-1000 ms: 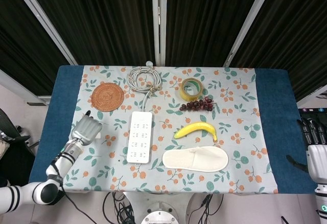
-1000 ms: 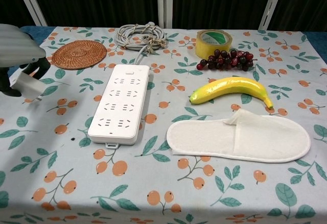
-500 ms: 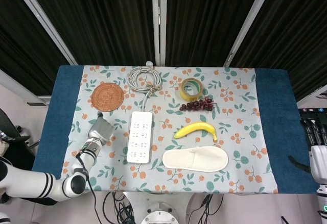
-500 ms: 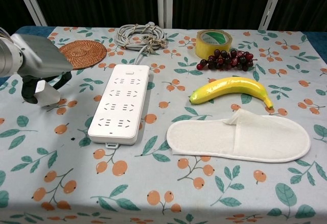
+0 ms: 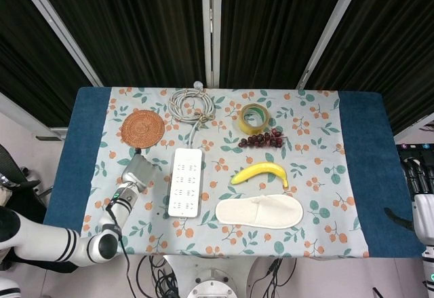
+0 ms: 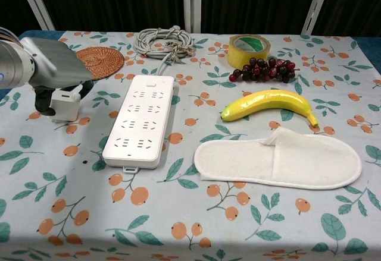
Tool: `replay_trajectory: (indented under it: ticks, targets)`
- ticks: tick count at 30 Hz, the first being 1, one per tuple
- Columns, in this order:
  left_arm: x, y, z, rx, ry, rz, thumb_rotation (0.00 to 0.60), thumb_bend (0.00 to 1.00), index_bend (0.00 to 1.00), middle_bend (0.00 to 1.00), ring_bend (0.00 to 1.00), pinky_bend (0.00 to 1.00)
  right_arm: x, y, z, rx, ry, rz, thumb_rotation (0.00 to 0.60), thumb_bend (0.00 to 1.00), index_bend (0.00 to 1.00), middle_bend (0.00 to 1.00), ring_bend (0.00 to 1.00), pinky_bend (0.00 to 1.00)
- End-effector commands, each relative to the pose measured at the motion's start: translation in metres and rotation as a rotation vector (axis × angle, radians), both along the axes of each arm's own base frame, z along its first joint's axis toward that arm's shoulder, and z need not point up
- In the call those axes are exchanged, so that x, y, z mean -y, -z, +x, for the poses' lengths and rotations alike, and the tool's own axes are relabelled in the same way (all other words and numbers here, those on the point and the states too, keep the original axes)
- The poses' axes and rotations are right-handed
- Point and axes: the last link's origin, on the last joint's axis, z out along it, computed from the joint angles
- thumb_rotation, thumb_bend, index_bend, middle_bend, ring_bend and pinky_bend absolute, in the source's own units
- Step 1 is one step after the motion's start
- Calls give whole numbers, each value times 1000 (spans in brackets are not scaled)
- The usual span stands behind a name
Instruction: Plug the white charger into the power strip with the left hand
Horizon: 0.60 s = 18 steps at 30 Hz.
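One left hand holds white charger above cloth, just left of power strip. Set it down on the cloth here, open fingers, let go. Right hand at table edge, grip unclear. Woven coaster, cable coil near; path unobstructed.

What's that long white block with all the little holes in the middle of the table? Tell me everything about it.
It is a power strip, a flat white plastic slab with rounded corners and rows of sockets, all empty. It lies flat on the flowered tablecloth, lengthwise front to back. A grey cord leaves its far end and sits coiled behind it. Nothing touches it; the left hand hovers beside it.
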Motion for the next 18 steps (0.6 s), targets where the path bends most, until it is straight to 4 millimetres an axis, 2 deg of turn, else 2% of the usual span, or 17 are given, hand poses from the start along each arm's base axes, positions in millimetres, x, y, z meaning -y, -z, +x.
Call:
replay_trajectory:
  ticks: [1, 5, 11, 18]
  targets:
    - [1, -1, -1, 4, 3, 3, 600, 411, 303, 456, 298, 143, 0, 0, 0, 1, 1, 2, 600, 16, 0, 64, 0, 0]
    - [5, -8, -1, 49, -11, 15, 600, 396, 268, 411, 263, 141, 1, 0, -1, 2, 1, 1, 600, 17, 0, 66, 0, 0]
    - [10, -16, -6, 188, -51, 36, 600, 243, 245, 317, 234, 145, 1, 0, -2, 6, 1, 4, 600, 17, 0, 66, 0, 0]
    - [10, -17, -14, 346, -73, 90, 600, 138, 245, 312, 234, 157, 1, 0, -1, 6, -5, 3, 600, 16, 0, 66, 0, 0]
